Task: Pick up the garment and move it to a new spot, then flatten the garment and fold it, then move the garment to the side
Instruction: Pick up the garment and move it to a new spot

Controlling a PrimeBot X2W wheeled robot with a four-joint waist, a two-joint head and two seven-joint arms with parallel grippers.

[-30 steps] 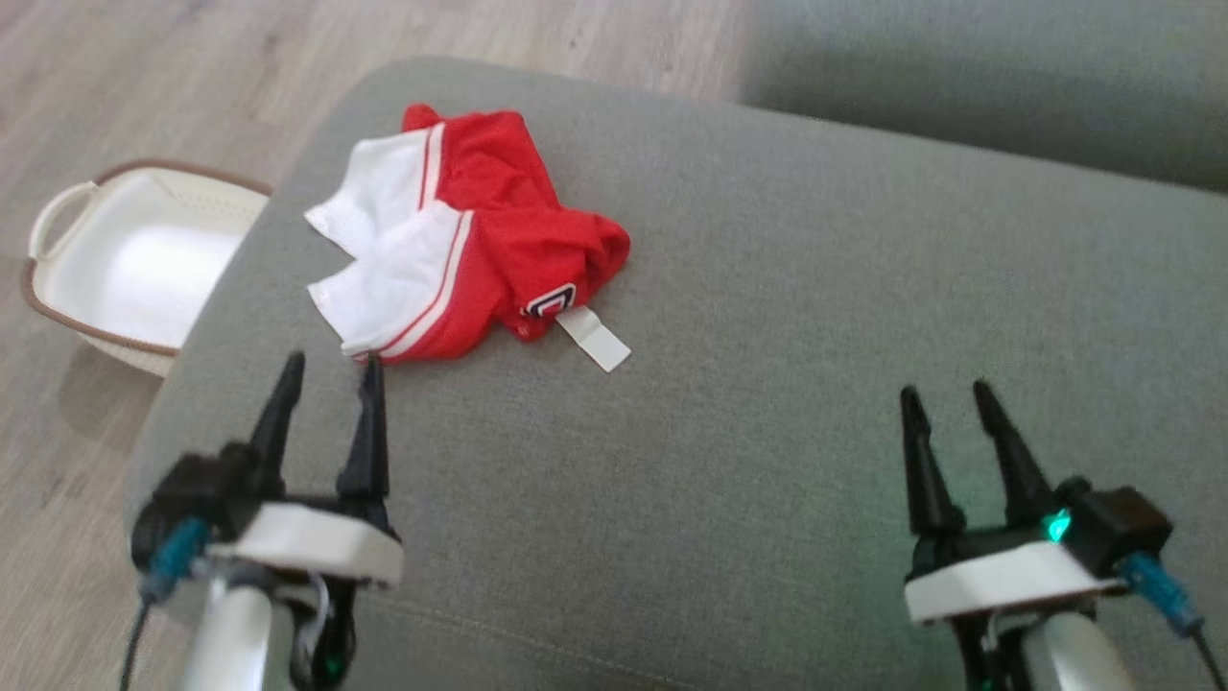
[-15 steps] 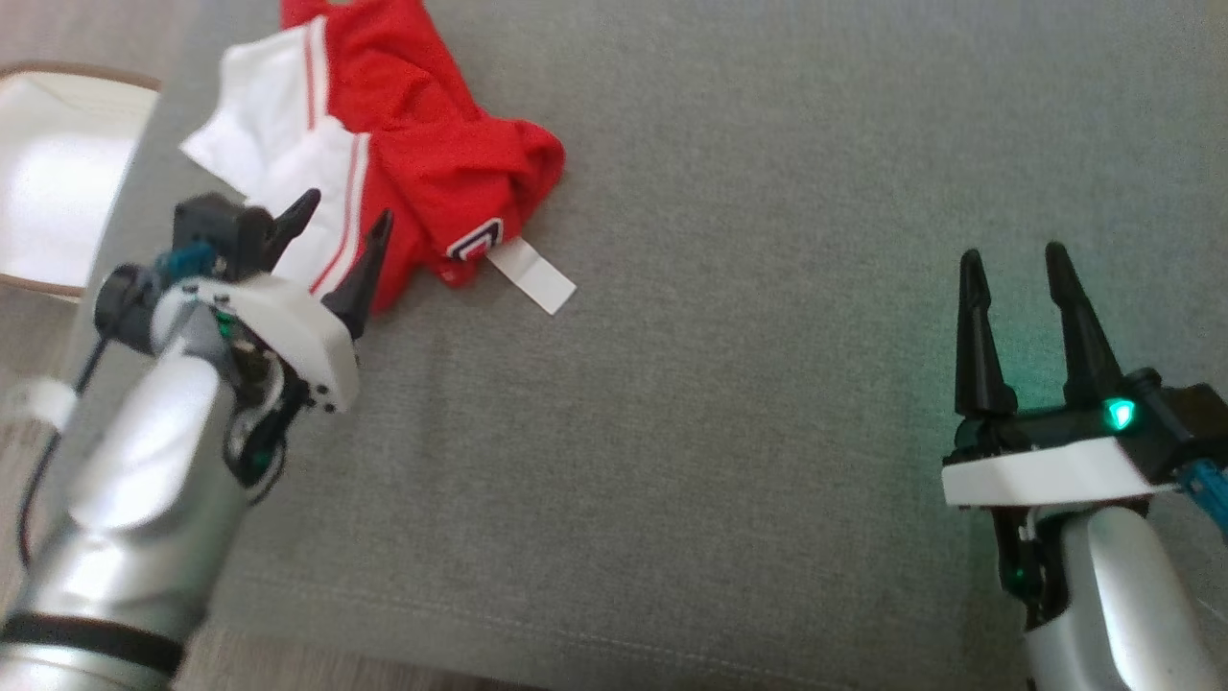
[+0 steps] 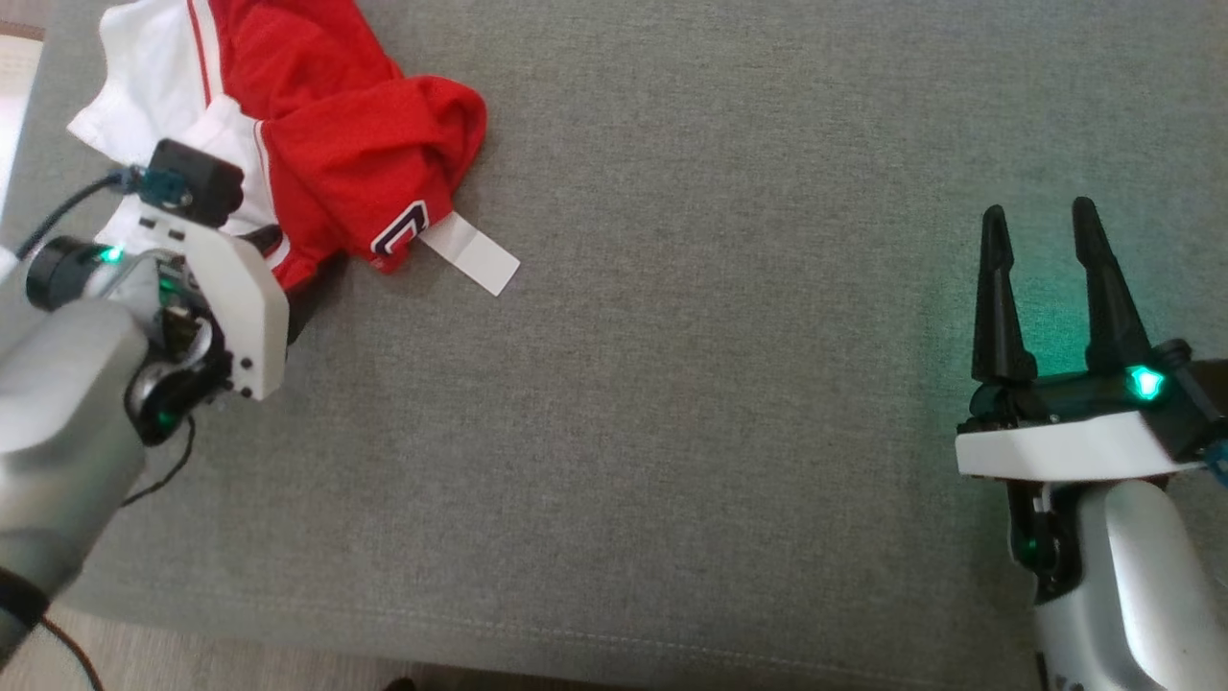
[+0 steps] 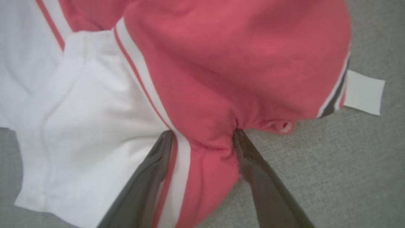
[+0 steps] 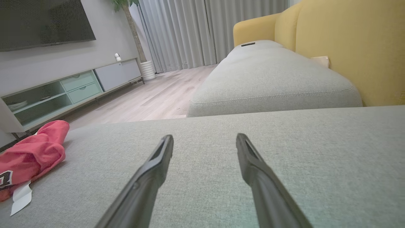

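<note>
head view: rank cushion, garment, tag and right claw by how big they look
1. cushion
2. garment, even though the top edge crops it
3. right claw; it sits nearer the camera, so its rank is only apparent
4. tag

The garment (image 3: pixel 326 125) runs off the top edge of the head view, and off the top and left edges of the left wrist view. In the head view, the left gripper (image 4: pixel 203 134) has its jaws mostly hidden behind its white housing (image 3: pixel 235 297). The garment's badge (image 3: pixel 401 230) is folded and unreadable.
</note>
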